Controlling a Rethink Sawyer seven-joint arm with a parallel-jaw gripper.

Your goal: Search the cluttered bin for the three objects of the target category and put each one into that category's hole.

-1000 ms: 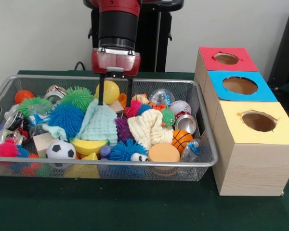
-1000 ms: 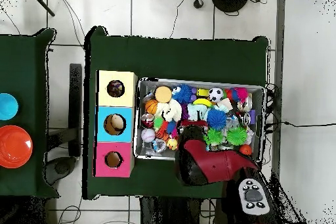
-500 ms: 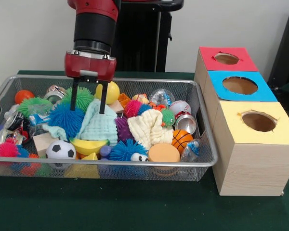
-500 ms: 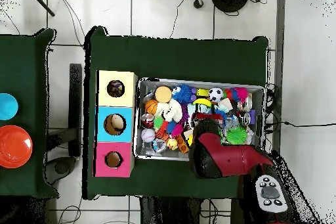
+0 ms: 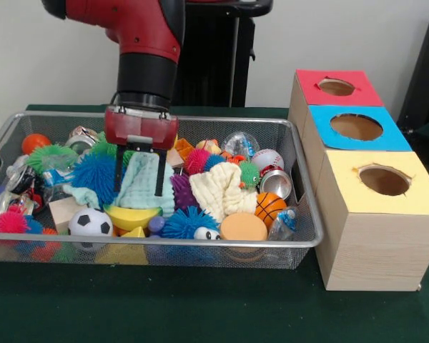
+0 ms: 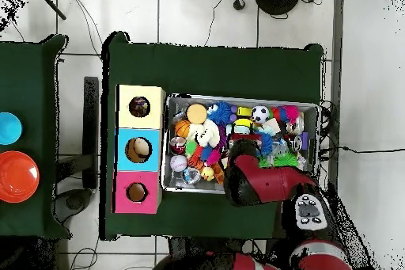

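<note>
Nearest, on the green desk (image 5: 200, 307): a wire mesh bin (image 5: 157, 251) packed with clutter, with a soccer ball (image 5: 90, 222), a blue fuzzy ball with eyes (image 5: 189, 223) and an orange sponge disc (image 5: 243, 227) along its near wall. Right of it, a row of three wooden boxes: yellow-topped hole (image 5: 384, 180) nearest, blue-topped hole (image 5: 356, 126) next, red-topped hole (image 5: 336, 86) farthest. Mid-bin, gripper (image 5: 138, 174) with jaws spread, straddling the mint-green knitted cloth (image 5: 144, 186), pinching nothing yet. Target category unclear; nothing visibly delivered, so probably all three picks left.
</note>
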